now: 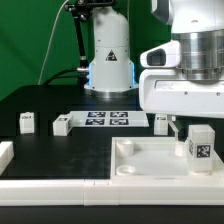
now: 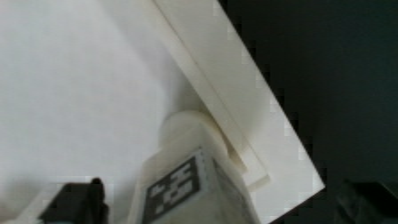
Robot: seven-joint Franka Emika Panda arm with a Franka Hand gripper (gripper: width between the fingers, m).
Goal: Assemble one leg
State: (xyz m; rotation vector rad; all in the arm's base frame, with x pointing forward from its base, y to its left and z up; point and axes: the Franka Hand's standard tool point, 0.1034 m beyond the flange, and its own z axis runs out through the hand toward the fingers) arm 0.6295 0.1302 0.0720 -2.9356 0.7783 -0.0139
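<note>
One leg stands on the tabletop, end effector largely hidden.

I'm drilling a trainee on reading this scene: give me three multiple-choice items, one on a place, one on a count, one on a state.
1. The leg nearest the exterior view's right stands on: A the marker board; B the white tabletop; C the black table.
2. Legs seen in the exterior view: A two; B four; C six.
3. That leg is: A lying flat; B leaning over; C upright.
Answers: 1 B, its foot rests on the tabletop, well off the marker board. 2 B, three more sit on the black table. 3 C, its long side runs vertical.
</note>
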